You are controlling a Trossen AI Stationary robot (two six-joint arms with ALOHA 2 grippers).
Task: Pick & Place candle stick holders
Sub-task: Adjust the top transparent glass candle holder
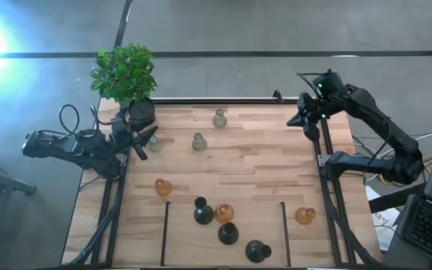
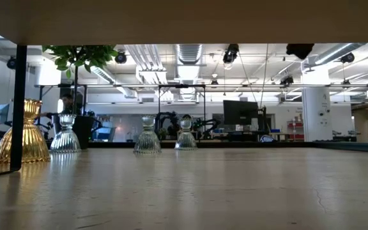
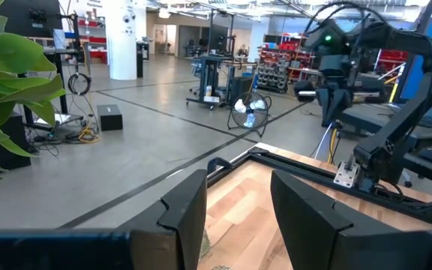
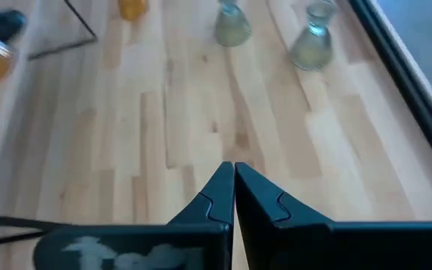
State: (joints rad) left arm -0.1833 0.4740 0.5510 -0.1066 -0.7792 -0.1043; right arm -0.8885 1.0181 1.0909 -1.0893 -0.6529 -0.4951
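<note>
A butcher-block table (image 1: 246, 161) of pale wood strips is seen from above, framed by dark rails. Nearest the bottom edge of the high view, three black candle stick holders (image 1: 229, 233) are clustered, bulb-based and narrow-necked, with one translucent amber holder (image 1: 223, 213) set among them. A second amber holder (image 1: 305, 216) is seen at lower right beyond a thin dark divider line, and a third amber holder (image 1: 163, 187) at centre left. In the low view an amber holder (image 2: 22, 133) is shown ribbed and glassy, flared at top and base.

Farther up, two pale green-grey holders (image 1: 199, 142) are stood apart near the frame's centre top, the second (image 1: 220, 118) close to the far rail. A third pale holder (image 1: 154, 143) is found on the table beside the left gripper (image 1: 147, 142) at upper left; the jaws are part open and empty. Just behind, a black pot with a leafy green plant (image 1: 124, 73) is stood at the table's corner.

The right gripper (image 1: 311, 124) is held at upper right above the table edge, its dark fingers (image 4: 214, 196) pressed together, nothing grasped.
</note>
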